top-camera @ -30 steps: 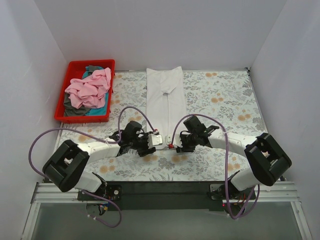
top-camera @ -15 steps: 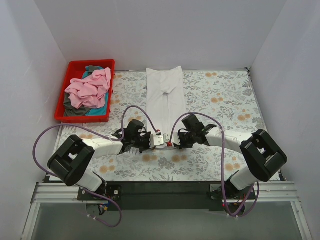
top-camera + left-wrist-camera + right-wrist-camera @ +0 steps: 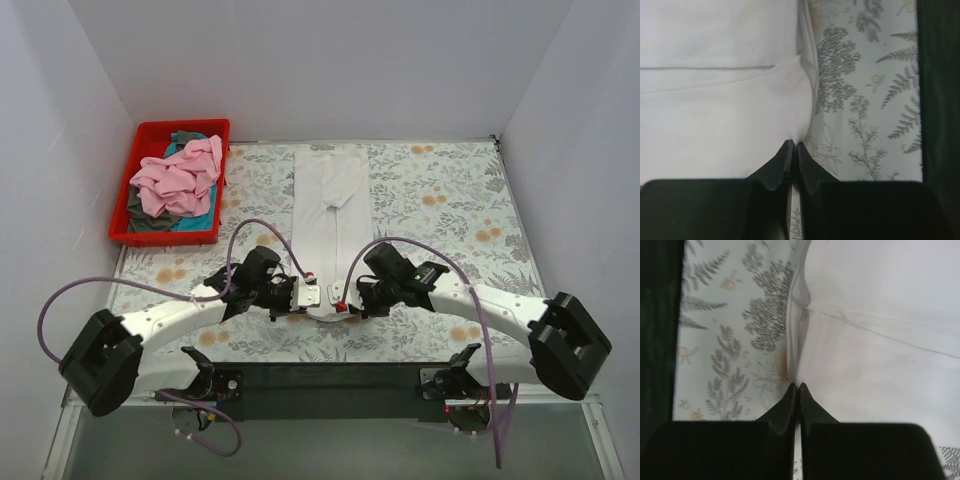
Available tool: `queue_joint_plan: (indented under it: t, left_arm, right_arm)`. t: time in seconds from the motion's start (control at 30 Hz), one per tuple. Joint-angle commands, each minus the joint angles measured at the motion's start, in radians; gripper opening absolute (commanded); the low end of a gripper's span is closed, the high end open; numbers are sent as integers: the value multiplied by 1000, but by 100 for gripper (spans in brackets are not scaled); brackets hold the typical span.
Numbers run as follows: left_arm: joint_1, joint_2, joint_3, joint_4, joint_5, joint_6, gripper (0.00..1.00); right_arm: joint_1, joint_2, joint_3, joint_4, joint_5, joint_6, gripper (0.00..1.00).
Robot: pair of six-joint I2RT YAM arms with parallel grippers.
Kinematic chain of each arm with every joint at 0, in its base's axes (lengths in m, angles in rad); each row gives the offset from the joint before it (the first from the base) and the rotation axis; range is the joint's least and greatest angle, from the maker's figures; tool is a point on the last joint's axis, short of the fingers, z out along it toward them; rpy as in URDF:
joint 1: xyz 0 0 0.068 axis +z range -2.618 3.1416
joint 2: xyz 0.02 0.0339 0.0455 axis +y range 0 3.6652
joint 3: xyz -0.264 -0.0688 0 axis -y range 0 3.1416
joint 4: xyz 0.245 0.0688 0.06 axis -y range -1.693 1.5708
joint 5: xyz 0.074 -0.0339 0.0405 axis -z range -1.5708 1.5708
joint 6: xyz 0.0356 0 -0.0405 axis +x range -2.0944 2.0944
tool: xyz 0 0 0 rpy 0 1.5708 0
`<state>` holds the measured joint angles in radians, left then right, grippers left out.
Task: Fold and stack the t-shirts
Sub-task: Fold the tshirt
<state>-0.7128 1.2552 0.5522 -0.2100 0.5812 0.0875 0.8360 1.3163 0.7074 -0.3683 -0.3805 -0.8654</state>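
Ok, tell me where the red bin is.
In the top view the red bin sits at the far left corner of the table, left of the long white t-shirt, with pink, teal and grey shirts heaped inside.

Room to pass on the flowery table (image 3: 450, 205) right of the white t-shirt (image 3: 332, 215); the red bin (image 3: 185, 125) blocks the far left.

A plain white t-shirt (image 3: 330, 200) against a pale tablecloth (image 3: 450, 200) patterned with grey ferns and orange blossoms; far left, a red bin (image 3: 180, 124) with a pink shirt (image 3: 172, 185), a teal shirt (image 3: 197, 223) and a dark grey shirt (image 3: 146, 222).
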Motion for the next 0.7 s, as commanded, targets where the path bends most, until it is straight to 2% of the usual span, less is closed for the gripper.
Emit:
queue_joint_plan:
  t: [0.0,0.07,0.2,0.4,0.5,0.67]
  left_arm:
    - [-17,-164,-11,-152,107,-26,0]
    - [-19,-238,-9,-170,89,-63,0]
    - [-10,-226,47,-180,33,-23,0]
    - [99,-35,187,-117,68,67,0]
    - [188,76,273,-86,104,112,0]
    - [248,232,425,-52,123,178,0]
  right_arm:
    - [55,-123,-10,-93,-83,121,1]
    - [57,-152,6,-115,-80,134,1]
    - [43,-152,85,-110,-29,57,1]
    - [-72,-49,185,-116,-52,-72,1]
    - [-133,18,245,-119,-75,-124,1]
    - [-228,144,348,-116,-103,-190,1]
